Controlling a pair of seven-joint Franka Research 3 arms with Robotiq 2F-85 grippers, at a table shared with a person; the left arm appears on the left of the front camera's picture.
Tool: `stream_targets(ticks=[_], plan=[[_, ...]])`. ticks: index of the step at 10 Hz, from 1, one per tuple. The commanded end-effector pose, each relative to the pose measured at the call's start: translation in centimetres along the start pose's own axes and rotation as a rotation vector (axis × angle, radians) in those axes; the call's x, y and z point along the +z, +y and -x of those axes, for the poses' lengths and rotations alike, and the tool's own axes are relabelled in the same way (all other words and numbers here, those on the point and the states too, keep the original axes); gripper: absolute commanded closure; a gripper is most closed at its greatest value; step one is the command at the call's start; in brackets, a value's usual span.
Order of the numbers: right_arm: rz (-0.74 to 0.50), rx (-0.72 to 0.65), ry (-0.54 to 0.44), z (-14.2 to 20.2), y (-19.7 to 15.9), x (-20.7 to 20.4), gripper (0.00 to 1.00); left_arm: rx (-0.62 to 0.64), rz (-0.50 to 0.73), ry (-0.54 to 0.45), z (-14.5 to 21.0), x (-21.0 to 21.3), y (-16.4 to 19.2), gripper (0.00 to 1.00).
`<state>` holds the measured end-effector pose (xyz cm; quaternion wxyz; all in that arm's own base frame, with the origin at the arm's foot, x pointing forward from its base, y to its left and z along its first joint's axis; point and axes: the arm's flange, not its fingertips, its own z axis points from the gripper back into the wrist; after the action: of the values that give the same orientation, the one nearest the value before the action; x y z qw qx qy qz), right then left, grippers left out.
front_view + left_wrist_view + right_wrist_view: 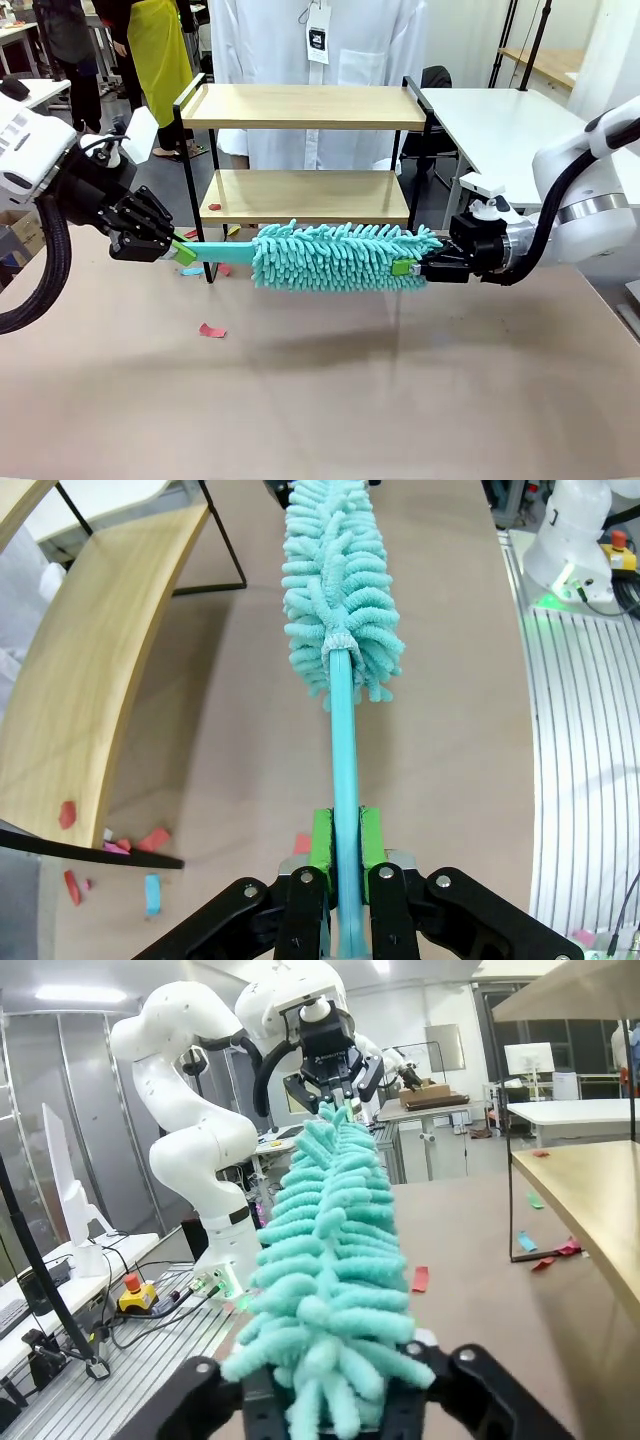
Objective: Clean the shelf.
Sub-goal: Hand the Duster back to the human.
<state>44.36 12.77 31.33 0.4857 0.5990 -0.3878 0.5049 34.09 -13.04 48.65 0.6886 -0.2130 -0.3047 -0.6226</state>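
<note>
Two claws grip one teal duster (340, 257) between them, as you can see from the front. Your left claw (182, 251) is clamped on the duster's thin teal handle (344, 750), green pads (321, 840) pressed on either side of it. Your right claw (408, 267) is closed on the fluffy tip of the duster head. The duster hangs level above the beige counter (320, 400), just in front of the shelf (305, 150). The shelf stands at the counter's far edge: two light wooden boards in a thin black frame. Small red, pink and blue scraps (150, 840) lie on the counter by its foot, and one red bit (67, 813) sits on the lower board. Both arms reach in low from their sides, wrists turned inward toward each other.
</note>
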Motion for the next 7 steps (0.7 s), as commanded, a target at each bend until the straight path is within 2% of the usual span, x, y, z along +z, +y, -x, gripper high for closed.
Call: stream_targets(ticks=[1,2,5,7], plan=[[-0.038,-0.031,-0.003,-0.71,-0.46,0.23,0.97,-0.008,0.005,-0.036,-0.21,-0.13,0.19,0.87],[-0.043,-0.027,-0.007,-0.70,-0.42,0.30,1.00,-0.008,0.005,-0.036,-0.21,-0.13,0.19,0.87],[-0.044,-0.025,-0.010,-0.55,-0.40,0.48,1.00,-0.008,0.005,-0.036,-0.21,-0.13,0.19,0.87],[-0.090,-0.001,0.002,-0.61,-0.78,0.41,1.00,-0.008,0.005,-0.036,-0.21,-0.13,0.19,0.87]])
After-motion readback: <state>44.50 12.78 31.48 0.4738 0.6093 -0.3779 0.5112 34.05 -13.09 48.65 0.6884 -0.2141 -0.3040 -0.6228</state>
